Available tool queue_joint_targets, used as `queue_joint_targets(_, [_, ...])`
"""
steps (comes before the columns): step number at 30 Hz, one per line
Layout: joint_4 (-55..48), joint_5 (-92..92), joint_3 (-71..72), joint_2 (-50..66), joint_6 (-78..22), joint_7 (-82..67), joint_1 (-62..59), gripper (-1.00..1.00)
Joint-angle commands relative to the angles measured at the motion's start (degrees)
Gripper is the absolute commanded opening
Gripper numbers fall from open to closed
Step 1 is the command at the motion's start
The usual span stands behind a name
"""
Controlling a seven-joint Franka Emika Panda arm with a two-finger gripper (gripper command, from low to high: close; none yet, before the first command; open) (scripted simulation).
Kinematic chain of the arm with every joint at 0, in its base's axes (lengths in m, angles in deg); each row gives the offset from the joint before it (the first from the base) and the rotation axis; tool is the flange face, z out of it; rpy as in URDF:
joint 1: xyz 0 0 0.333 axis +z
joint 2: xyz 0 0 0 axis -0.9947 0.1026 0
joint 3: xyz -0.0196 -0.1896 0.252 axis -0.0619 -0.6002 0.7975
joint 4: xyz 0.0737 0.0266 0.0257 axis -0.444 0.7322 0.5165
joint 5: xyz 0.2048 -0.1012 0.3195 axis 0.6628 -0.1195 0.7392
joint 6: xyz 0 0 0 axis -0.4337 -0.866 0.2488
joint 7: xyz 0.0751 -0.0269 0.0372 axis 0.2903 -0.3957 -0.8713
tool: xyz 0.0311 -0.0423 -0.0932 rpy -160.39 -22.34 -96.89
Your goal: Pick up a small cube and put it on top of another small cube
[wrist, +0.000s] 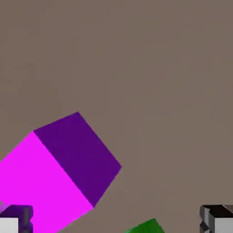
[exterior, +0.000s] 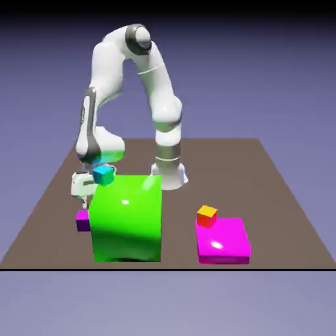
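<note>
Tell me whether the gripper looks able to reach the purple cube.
Probably, with a sideways shift: nothing shows between the open gripper and the purple cube, though one finger lines up over it.

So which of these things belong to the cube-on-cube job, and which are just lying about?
Job:
- white two-finger gripper
- two of these small cubes, which two I can't tell: purple cube, cyan cube, orange-topped red cube

Lying about:
- large bright-green block
- flat magenta block

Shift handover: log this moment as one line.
tool open, empty | purple cube beside left fingertip, ungripped | cyan cube ungripped | stacking not done
</note>
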Motion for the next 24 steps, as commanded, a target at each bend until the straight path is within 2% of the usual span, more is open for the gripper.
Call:
queue_joint_targets(1, [0.28, 2.49, 1.76, 0.81, 0.75, 0.24, -2.02, 1.0])
queue_joint_targets(9, [2.68, 22.43, 15.91, 6.47, 6.52, 1.26, -17.31, 1.0])
queue_joint_targets(19, [8.05, 47.35, 35.04, -5.71, 7.77, -19.28, -17.03, 1.0])
queue_joint_targets(21, [11.01, 51.24, 34.67, -4.63, 10.19, -19.54, -17.65, 1.0])
queue_joint_targets(24, [11.46, 50.08, 35.49, -6.5, 8.28, -17.09, -17.48, 1.0])
